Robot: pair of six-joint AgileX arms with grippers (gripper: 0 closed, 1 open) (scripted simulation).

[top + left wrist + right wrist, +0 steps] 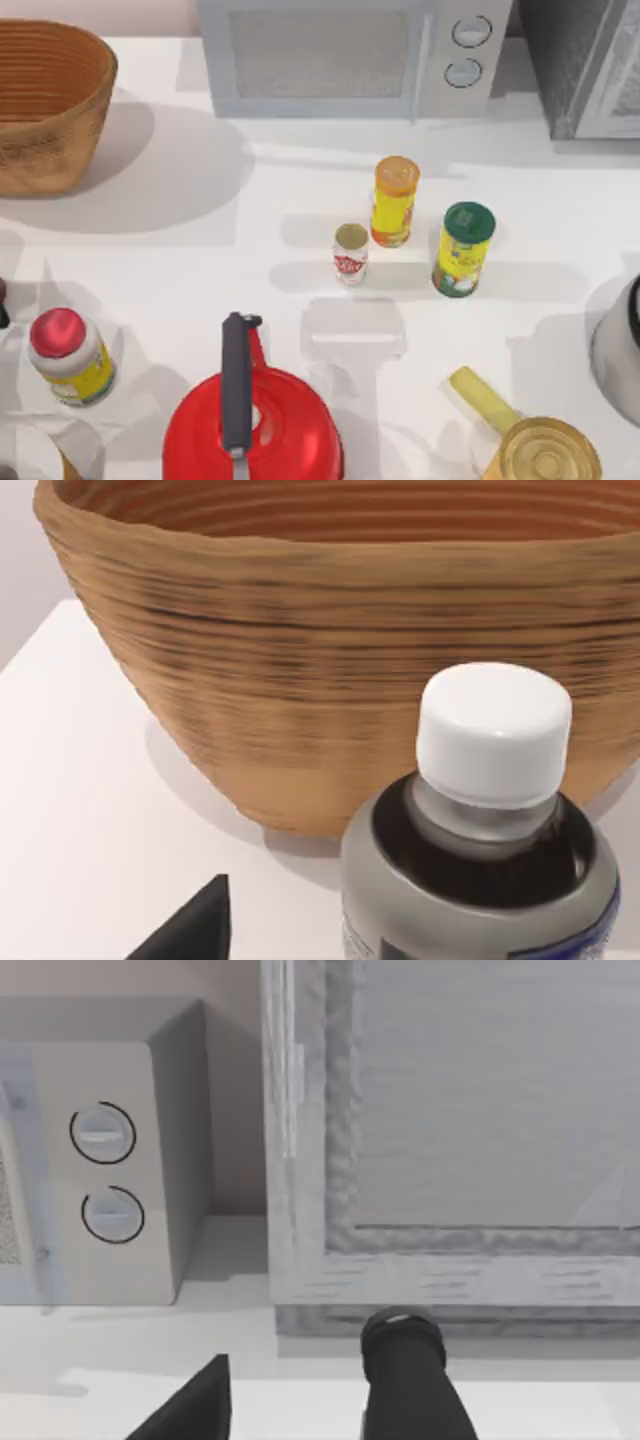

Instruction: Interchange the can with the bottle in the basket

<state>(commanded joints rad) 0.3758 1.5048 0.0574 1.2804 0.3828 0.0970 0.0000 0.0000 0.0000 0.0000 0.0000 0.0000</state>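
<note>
On the desk (150,270), a red kettle (255,420) stands nearest. Just beyond it is the can (350,254), upright at mid-desk, beside a yellow bottle (394,202) and a green-lidded one (463,250). The basket (45,105) sits at the far left corner. Whether either claw is spread, I cannot tell.

Basket (45,110): far left corner of the white counter (200,270).
Can (350,254): upright near the counter's middle, well apart from the basket.
Orange-lidded yellow bottle (394,201): just behind and right of the can.
Green-lidded bottle (464,249): right of the can.
Microwave (345,55): along the back edge.
Red kettle (252,415): front centre.
Red-capped bottle (68,356): front left.
Yellow ladle-like cup (535,445): front right.
</note>
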